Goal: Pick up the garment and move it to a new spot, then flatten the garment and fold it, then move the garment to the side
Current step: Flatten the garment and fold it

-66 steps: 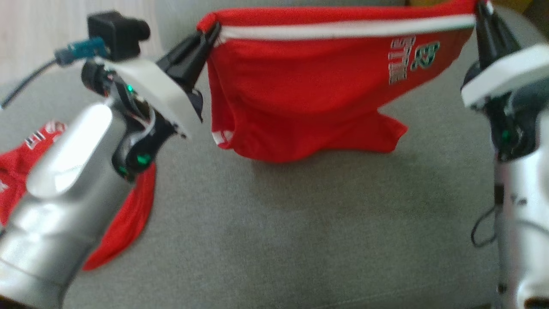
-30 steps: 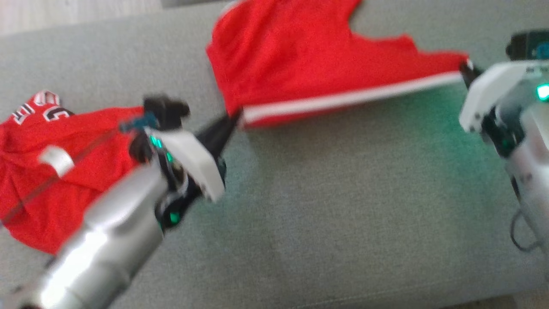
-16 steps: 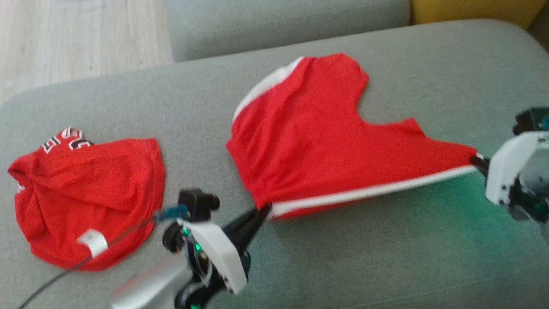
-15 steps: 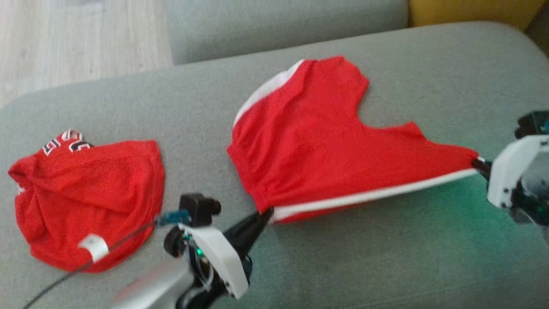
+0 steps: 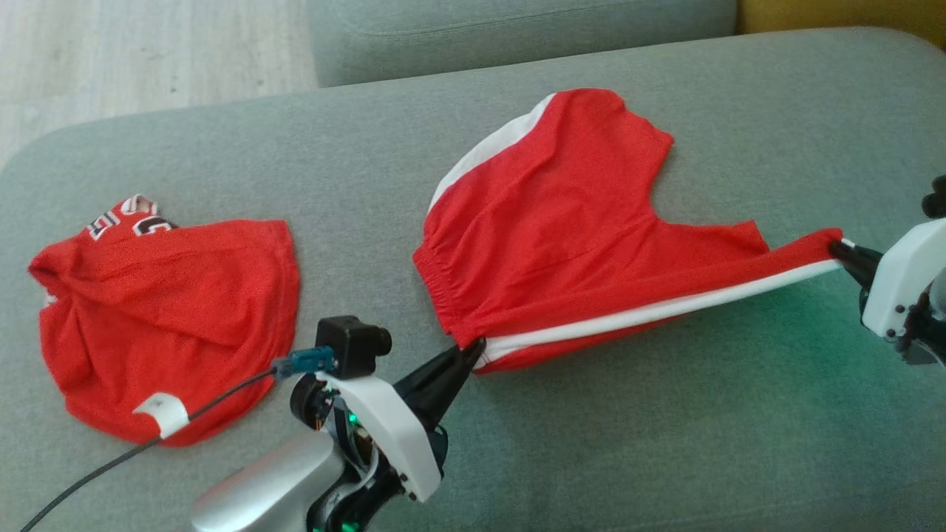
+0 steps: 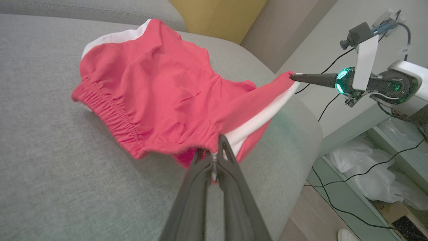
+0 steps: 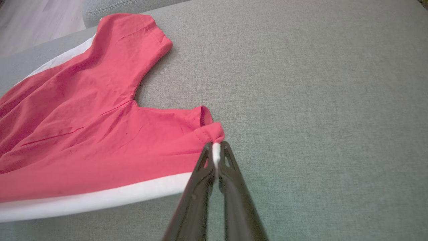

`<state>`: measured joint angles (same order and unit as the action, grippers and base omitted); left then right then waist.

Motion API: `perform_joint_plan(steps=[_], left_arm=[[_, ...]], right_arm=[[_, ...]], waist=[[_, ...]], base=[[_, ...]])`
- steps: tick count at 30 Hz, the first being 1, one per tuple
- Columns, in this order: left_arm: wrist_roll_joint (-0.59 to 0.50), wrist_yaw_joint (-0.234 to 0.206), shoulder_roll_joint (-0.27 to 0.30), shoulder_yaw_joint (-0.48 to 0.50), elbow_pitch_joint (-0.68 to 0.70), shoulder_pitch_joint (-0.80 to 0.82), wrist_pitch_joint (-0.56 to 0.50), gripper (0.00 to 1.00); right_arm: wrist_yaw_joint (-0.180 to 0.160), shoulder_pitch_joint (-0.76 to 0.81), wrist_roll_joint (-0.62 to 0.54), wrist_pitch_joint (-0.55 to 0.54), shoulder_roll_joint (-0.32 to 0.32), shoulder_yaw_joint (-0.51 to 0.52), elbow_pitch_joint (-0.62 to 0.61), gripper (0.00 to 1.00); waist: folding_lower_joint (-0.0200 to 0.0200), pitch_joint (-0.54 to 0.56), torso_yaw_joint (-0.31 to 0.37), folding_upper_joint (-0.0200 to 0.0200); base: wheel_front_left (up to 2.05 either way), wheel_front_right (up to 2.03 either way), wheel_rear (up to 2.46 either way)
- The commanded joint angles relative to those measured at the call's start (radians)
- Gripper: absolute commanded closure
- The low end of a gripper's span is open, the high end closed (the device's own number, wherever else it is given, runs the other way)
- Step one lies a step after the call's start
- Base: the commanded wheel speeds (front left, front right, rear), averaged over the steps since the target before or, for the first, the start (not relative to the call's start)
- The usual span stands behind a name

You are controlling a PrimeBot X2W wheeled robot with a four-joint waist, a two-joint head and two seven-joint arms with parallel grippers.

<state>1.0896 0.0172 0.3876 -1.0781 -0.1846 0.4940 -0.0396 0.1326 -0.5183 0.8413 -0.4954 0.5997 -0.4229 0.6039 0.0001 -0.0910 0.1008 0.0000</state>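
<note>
**Shorts brought down from the air onto the sofa**

About two seconds ago the red shorts (image 5: 562, 244) hung in the air, stretched between the two arms with their lower part dangling over the cushion. Now most of the cloth lies spread on the grey sofa cushion (image 5: 628, 458), right of centre in the head view, with the legs pointing to the right.

The left fingers (image 5: 467, 353) are pinched shut on the waistband corner where the white stripe (image 5: 650, 314) begins. The left wrist view shows the gathered elastic caught between their tips. The right fingers (image 5: 842, 251) are pinched shut on the hem corner at the stripe's other end.

The striped edge runs taut between the two grips. It seems to sit slightly above the cushion, though the head view is too soft to be sure.

A second red garment (image 5: 170, 310) lies crumpled well apart on the left.

The carry to a new spot looks finished, and flattening is the step in hand. Creases remain near the waistband and across the seat. The near edge probably needs lowering and a gentle outward pull before any fold is tried.
</note>
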Motion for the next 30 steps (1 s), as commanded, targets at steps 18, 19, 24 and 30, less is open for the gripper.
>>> perform_joint_plan(steps=[18, 19, 24, 30], left_arm=[[0.020, -0.023, 0.077, -0.056, 0.121, -0.064, -0.094, 1.00], [0.022, -0.024, 0.081, -0.062, 0.130, -0.068, -0.103, 1.00], [0.024, -0.038, 0.093, -0.066, 0.168, -0.073, -0.115, 1.00], [0.012, -0.062, 0.058, -0.021, 0.146, -0.041, -0.059, 1.00]], right_arm=[[-0.002, 0.171, -0.107, -0.229, 0.028, 0.184, -0.104, 1.00], [-0.002, 0.184, -0.108, -0.246, 0.028, 0.194, -0.118, 1.00], [-0.002, 0.231, -0.115, -0.293, 0.016, 0.254, -0.205, 1.00], [-0.002, 0.211, -0.171, -0.257, -0.031, 0.332, -0.287, 1.00]], waist=[[-0.0001, 0.097, 0.013, 0.0000], [-0.0001, 0.099, 0.015, 0.0000], [-0.0001, 0.102, 0.012, 0.0000], [-0.0001, 0.079, -0.008, 0.0000]], base=[[0.00, 0.00, 0.00], [0.00, 0.00, 0.00], [0.00, 0.00, 0.00], [0.00, 0.00, 0.00]])
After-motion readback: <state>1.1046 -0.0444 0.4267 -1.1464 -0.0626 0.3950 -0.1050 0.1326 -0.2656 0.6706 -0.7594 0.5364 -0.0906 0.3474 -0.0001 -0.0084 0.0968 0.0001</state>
